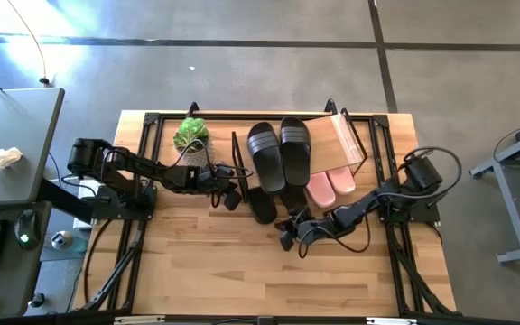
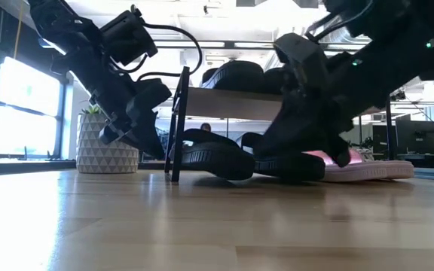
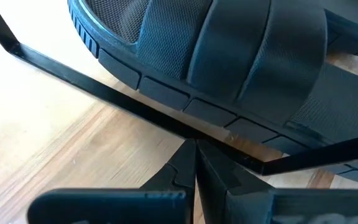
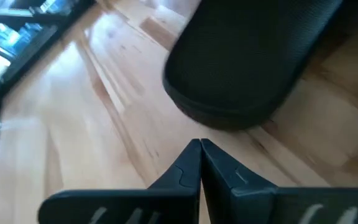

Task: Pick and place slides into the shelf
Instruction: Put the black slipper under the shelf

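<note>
While two black slides [image 1: 279, 151] lie side by side on the shelf [image 1: 346, 135] board, a pink pair [image 1: 330, 185] rests on the table beneath it at the right, and two more black slides lie on the table under the shelf's front edge; the left gripper [image 1: 227, 193], fingers pressed together and empty, sits by the shelf's front left leg beside the left slide of that black pair; the right gripper [image 1: 289, 236], likewise pinched closed on nothing, hovers just before the slide's heel; a potted plant [image 1: 190, 142] stands left of the shelf.

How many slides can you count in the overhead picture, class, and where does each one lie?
6, perhaps more hidden: two black slides on the shelf top board, and two pink slides beneath it on the table. Two further dark slides lie below the board.
</note>
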`<move>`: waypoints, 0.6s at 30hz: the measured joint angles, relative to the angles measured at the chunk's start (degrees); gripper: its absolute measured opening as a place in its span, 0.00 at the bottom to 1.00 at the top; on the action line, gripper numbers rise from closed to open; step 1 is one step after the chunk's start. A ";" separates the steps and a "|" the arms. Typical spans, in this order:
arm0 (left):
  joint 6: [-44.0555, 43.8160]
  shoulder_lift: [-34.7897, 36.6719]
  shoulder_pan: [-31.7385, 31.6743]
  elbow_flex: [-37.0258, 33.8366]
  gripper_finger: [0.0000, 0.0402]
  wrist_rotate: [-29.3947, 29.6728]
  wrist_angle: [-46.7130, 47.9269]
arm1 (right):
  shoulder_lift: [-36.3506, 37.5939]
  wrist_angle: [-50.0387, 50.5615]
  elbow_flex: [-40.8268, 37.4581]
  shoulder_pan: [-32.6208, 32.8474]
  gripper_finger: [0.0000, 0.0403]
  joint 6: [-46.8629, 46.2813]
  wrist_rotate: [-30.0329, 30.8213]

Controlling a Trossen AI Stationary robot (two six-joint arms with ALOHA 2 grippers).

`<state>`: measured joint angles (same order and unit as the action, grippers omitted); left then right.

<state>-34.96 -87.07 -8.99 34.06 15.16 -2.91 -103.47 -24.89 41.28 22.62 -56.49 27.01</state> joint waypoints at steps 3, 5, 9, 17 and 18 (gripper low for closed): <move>0.02 0.00 0.00 0.00 0.00 -0.06 -0.01 | -0.85 -1.56 0.02 -0.62 0.00 -0.02 0.58; 0.02 0.00 0.00 0.00 0.00 -0.07 0.01 | -0.90 -1.38 0.02 -1.17 0.00 -0.43 1.02; 0.02 0.00 0.00 0.01 0.00 -0.07 -0.01 | -0.90 -0.78 0.02 -2.04 0.00 -0.46 0.96; 0.07 -0.02 0.00 0.01 0.00 -0.07 -0.07 | -2.78 -0.42 0.02 -3.11 0.00 -3.57 2.09; 0.07 -0.02 0.00 0.00 0.00 -0.07 -0.08 | -3.46 -0.59 0.02 -3.11 0.00 -4.54 2.24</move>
<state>-34.89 -87.09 -8.99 34.06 15.09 -2.99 -106.93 -25.48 41.30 19.51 -61.03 29.25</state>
